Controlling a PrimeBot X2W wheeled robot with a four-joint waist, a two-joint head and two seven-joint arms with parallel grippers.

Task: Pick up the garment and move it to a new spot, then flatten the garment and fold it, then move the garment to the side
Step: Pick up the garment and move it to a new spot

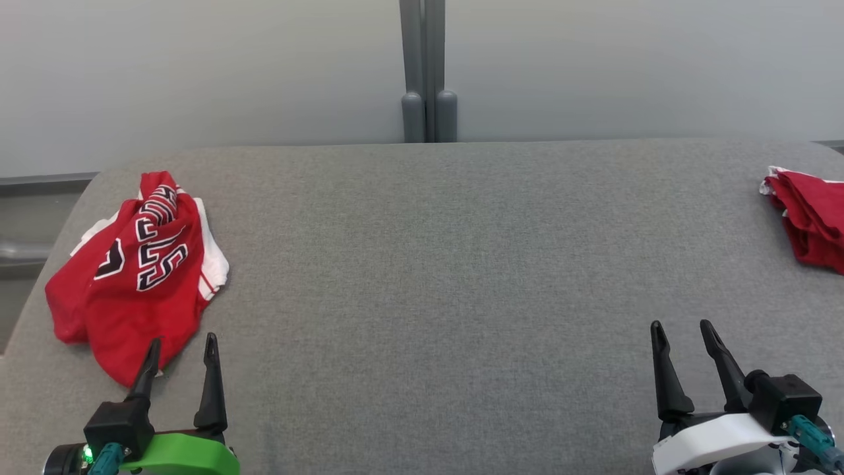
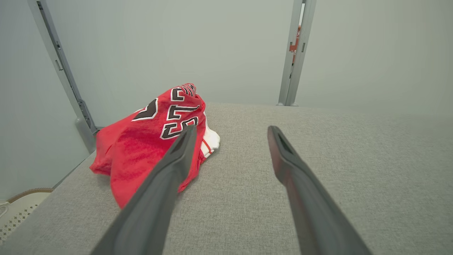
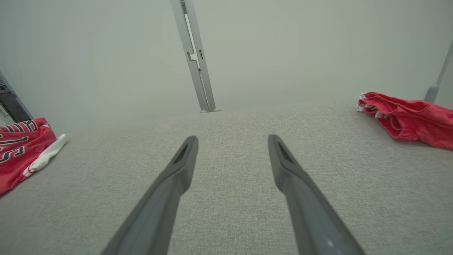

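My left hand is released, its two fingers spread and holding nothing, low over the grey desk. Just beyond its fingertips lies the garment, a red jersey with black and white lettering, crumpled in a heap near the desk's left edge. I cannot tell whether my outer finger touches its near hem. My right hand is released too, over bare desk. Well beyond it, at the far right edge, lies another red cloth.
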